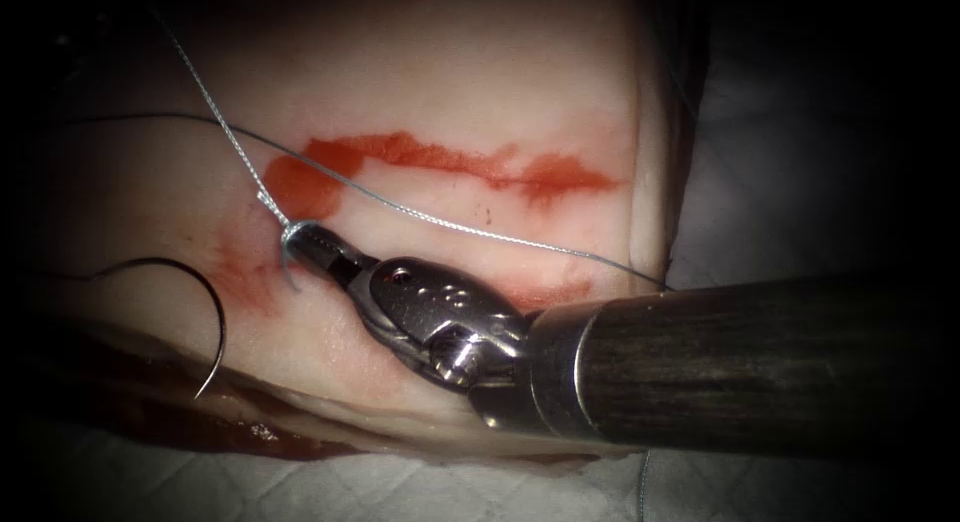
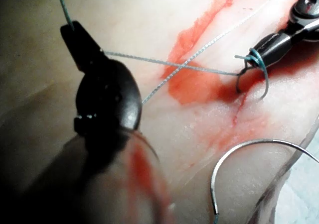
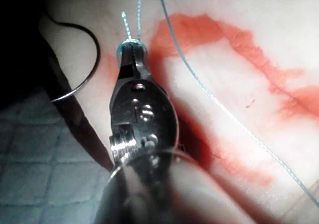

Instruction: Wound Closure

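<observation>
My right tool reaches in from the right, its jaws shut at the left end of the cut. A loop of thread is wound round the jaw tips, and a short tail sticks out past them. From that loop one strand rises to the upper left. My left tool is shut on that strand. Another strand crosses the tissue toward the right. The curved needle lies free on the tissue's left front, held by neither tool.
Red fluid marks the cut line and pools at its left end. The tissue's front edge lies just below the right tool's wrist, over white padded cloth. The thick right shaft covers the lower right.
</observation>
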